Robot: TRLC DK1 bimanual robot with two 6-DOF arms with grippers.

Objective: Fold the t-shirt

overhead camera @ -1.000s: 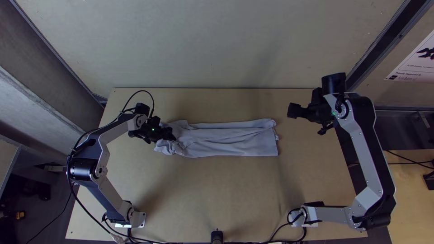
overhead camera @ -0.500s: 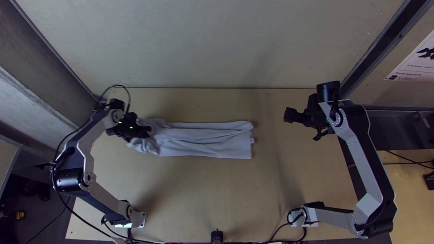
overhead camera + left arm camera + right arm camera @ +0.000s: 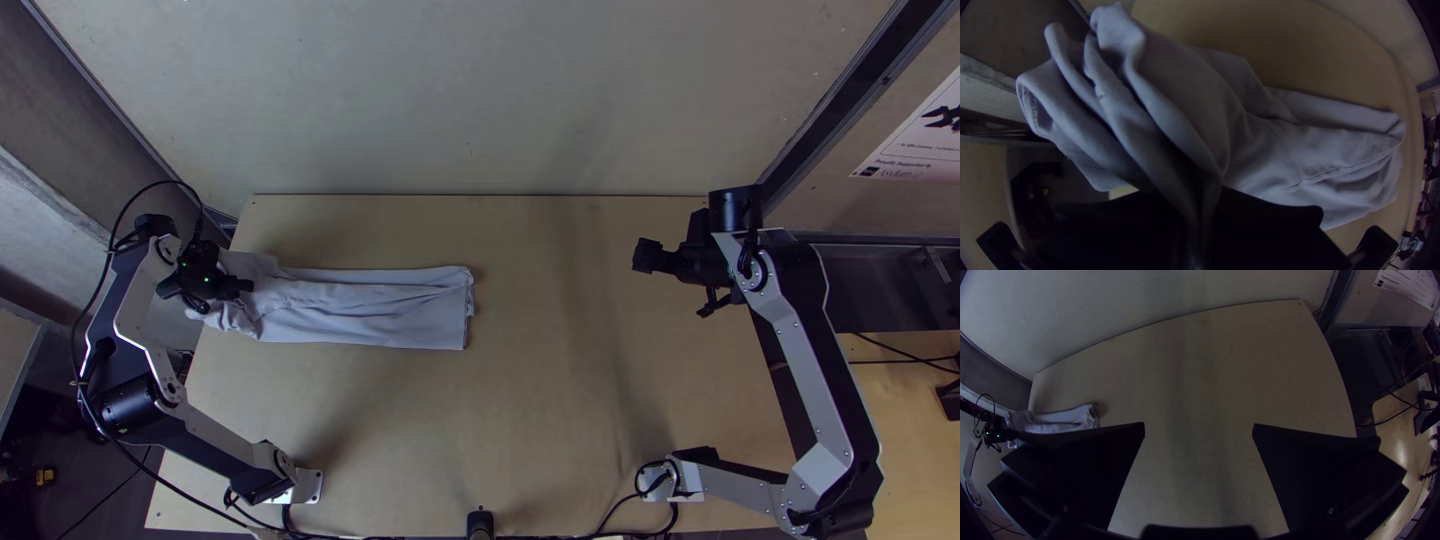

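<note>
My left gripper (image 3: 243,288) is at the table's far left, shut on the bunched left end of the light grey t-shirt (image 3: 390,310). From there the cloth stretches to the right as a long folded strip with lengthwise creases. In the left wrist view, the left gripper (image 3: 1197,200) pinches gathered layers of the t-shirt (image 3: 1270,155), and a ribbed hem hangs beside the fingers. Over the table's right part is my right gripper (image 3: 645,256), away from the cloth; in the right wrist view the right gripper (image 3: 1199,430) stands open with bare table between its fingers.
Bare wood of the table (image 3: 540,400) lies between the cloth and the right arm. A pale wall (image 3: 470,100) rises behind the table's far edge. Cables run along the near edge, and a second table (image 3: 910,430) stands at the right.
My left gripper has moved left across the table, dragging the t-shirt with it toward the left edge. The right arm has shifted only slightly.
</note>
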